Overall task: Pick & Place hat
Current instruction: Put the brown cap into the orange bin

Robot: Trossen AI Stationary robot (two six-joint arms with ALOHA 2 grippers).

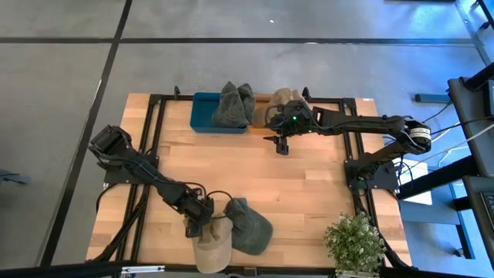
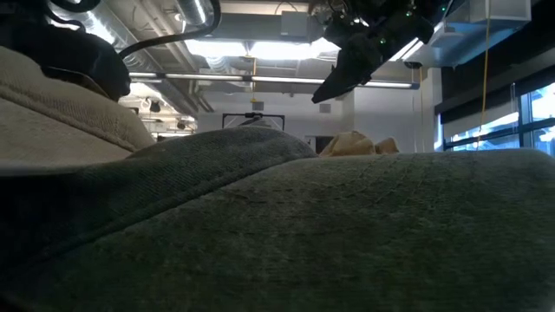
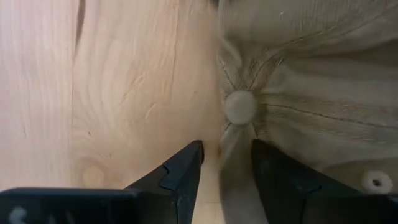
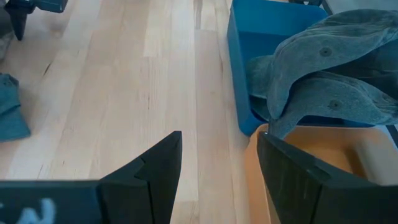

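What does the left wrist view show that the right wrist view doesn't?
Only the left wrist view: a tan hat close up, its crown button just ahead of the left gripper, whose open fingers straddle the hat's edge.

Only the right wrist view: a blue bin with grey-green hats draped over it, an orange bin beside it, and the open right gripper above bare wood.

Both: the wooden table.
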